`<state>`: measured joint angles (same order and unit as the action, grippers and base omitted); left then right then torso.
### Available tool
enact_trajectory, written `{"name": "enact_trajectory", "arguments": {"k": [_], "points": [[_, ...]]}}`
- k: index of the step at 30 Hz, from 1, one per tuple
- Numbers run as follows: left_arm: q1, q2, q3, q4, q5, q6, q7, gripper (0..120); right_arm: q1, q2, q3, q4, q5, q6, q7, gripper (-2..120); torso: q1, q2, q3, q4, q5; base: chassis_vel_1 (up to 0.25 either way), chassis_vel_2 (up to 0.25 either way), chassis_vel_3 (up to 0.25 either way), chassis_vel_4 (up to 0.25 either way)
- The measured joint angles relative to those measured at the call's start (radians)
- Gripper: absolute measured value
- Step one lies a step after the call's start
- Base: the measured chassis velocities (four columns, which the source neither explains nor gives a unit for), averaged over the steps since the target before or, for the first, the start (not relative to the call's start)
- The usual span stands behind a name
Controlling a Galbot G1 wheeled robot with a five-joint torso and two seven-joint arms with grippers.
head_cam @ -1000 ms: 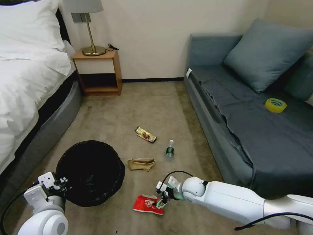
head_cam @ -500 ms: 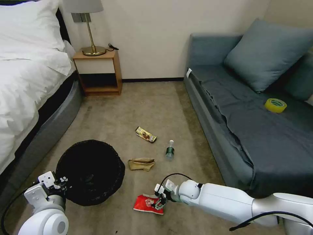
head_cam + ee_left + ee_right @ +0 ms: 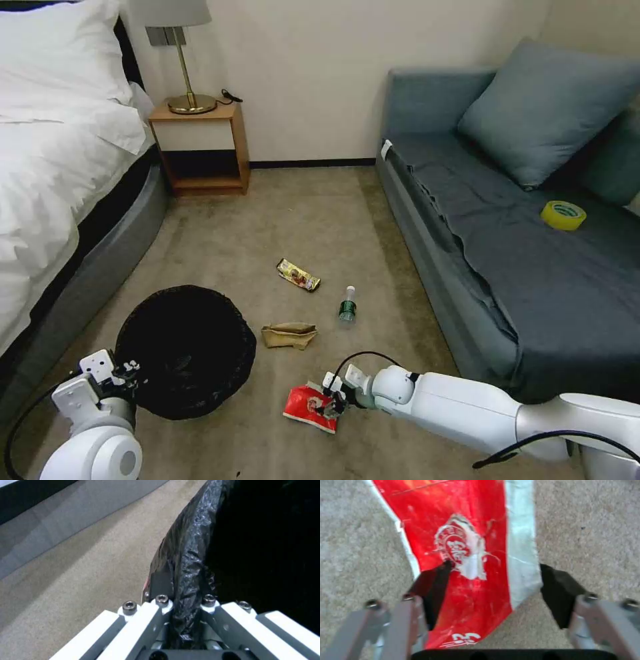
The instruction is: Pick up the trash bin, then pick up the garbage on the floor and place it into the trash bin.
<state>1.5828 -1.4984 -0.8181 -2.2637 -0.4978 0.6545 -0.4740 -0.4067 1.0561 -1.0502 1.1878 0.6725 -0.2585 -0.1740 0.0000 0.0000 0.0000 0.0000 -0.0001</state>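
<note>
- Left claw [image 3: 123,373] low at robot's left, clamped on near rim of the trash bin [image 3: 185,350]; left wrist view shows black bag liner [image 3: 186,575] pinched between its fingers [image 3: 146,622].
- Trash bin stands on the carpet floor [image 3: 267,220] beside the bed [image 3: 53,173].
- Right claw [image 3: 331,403] down at the floor, straddling the red snack packet [image 3: 310,405]; in the right wrist view the pads [image 3: 431,592] sit apart, one over the packet, the other off its edge, not closed on it.
- Packet tilted, one end raised, just right of the bin.
- Crumpled brown paper bag [image 3: 289,335], green-labelled bottle [image 3: 347,307], gold candy wrapper [image 3: 298,275] lie on carpet farther ahead.
- Yellow tape roll [image 3: 563,215] on sofa [image 3: 520,267].
</note>
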Motion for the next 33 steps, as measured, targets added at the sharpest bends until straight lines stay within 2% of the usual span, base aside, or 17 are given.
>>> {"name": "enact_trajectory", "arguments": {"k": [2, 5, 7, 8, 12, 13, 16, 27, 33], "points": [[0.000, 0.000, 0.000, 0.000, 0.001, 0.000, 0.002, 3, 0.000, -0.004, 0.000, 0.008, 0.002, 0.003, 0.000, 53, 0.000, 0.000, 0.000, 0.0000, 0.0000, 0.000, 0.000, 0.000, 0.000], [-0.002, 0.001, 0.000, 0.001, 0.002, 0.000, 0.002, 3, 0.001, -0.006, 0.001, 0.012, 0.003, 0.008, 0.000, 47, 0.000, 0.000, 0.000, 0.0000, 0.0001, 0.000, 0.000, 0.000, 0.000], [-0.005, 0.001, 0.000, 0.002, 0.004, -0.001, 0.003, 3, 0.002, -0.010, 0.001, 0.018, 0.005, 0.021, 0.000, 33, 0.000, 0.000, 0.000, 0.0000, 0.0001, 0.000, 0.000, 0.000, 0.000], [-0.005, 0.001, 0.000, 0.002, 0.004, -0.001, 0.003, 3, 0.002, -0.010, 0.001, 0.018, 0.005, 0.021, 0.000, 33, 0.000, 0.000, 0.000, 0.0000, 0.0001, 0.000, 0.000, 0.000, 0.000], [-0.009, 0.002, 0.003, 0.003, 0.008, -0.001, 0.005, 3, 0.003, -0.022, 0.001, 0.036, 0.008, 0.034, 0.000, 14, 0.000, 0.000, 0.000, 0.0000, 0.0000, 0.000, 0.000, 0.000, 0.000], [-0.009, 0.002, 0.003, 0.003, 0.008, -0.001, 0.005, 3, 0.003, -0.022, 0.001, 0.036, 0.008, 0.034, 0.000, 14, 0.000, 0.000, 0.000, 0.0000, 0.0000, 0.000, 0.000, 0.000, 0.000], [-0.010, 0.003, 0.004, 0.005, 0.009, -0.001, 0.006, 3, 0.003, -0.028, 0.002, 0.046, 0.011, 0.041, 0.000, 1, 0.000, 0.000, 0.000, 0.0000, 0.0001, 0.000, 0.000, 0.000, 0.000], [-0.011, 0.004, 0.005, 0.011, 0.011, -0.001, 0.007, 3, 0.005, -0.042, 0.003, 0.072, 0.009, 0.059, -0.007, 0, 0.000, 0.000, 0.000, 0.0000, 0.0001, 0.000, 0.000, 0.000, 0.000], [-0.011, 0.004, 0.007, 0.012, 0.012, -0.001, 0.008, 3, 0.017, -0.093, 0.040, 0.149, 0.029, 0.062, 0.004, 0, 0.000, 0.000, 0.000, 0.0000, 0.0001, 0.000, 0.000, 0.000, 0.000]]}}
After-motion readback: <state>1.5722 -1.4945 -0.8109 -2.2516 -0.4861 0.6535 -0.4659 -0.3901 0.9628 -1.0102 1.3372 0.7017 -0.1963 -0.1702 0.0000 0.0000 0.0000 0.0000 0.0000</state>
